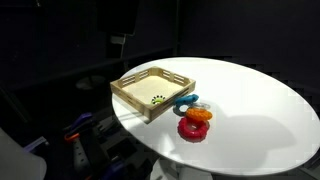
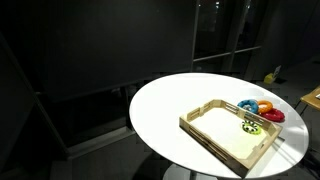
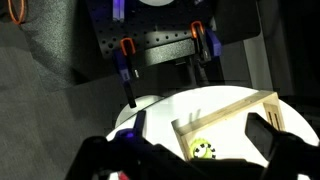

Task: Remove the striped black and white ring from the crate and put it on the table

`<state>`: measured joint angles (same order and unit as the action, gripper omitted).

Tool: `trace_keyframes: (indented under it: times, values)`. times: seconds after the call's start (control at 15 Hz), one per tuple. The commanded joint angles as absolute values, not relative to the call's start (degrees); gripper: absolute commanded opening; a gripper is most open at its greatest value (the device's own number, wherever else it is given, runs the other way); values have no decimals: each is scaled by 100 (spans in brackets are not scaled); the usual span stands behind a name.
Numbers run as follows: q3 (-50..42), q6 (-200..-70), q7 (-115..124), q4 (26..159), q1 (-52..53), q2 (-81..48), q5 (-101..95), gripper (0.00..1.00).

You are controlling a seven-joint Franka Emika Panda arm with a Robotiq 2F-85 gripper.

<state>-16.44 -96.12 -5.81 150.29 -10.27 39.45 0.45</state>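
The pale wood crate (image 1: 133, 97) stands on the round white table (image 1: 250, 125) near its edge, and shows in both exterior views (image 2: 210, 138). Inside it the striped black and white ring (image 3: 205, 149) lies together with a yellow-green ring, close to a crate corner. From afar it looks like a dotted spot (image 1: 157, 99) (image 2: 250, 124). In the wrist view my gripper (image 3: 203, 135) is open and empty, held above the crate wall (image 3: 230, 112), its dark fingers either side of the ring. The gripper cannot be made out in the exterior views.
A blue ring (image 1: 185, 101), an orange ring (image 1: 200, 115) and a red ring (image 1: 192, 129) lie on the table just outside the crate. A dark frame with orange clamps (image 3: 125, 50) stands beyond the table edge. The room around is dark.
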Motion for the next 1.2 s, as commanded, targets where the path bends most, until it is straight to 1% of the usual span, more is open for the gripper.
trace_keyframes:
  times: [0.0,0.6,1.13]
  values:
    - [-1393,-9786,-494,14933,-1060,3829,128,100]
    - [-739,-10614,168,14893,-884,3319,252,100]
    - [-226,-11925,898,15174,-749,2773,121,100]
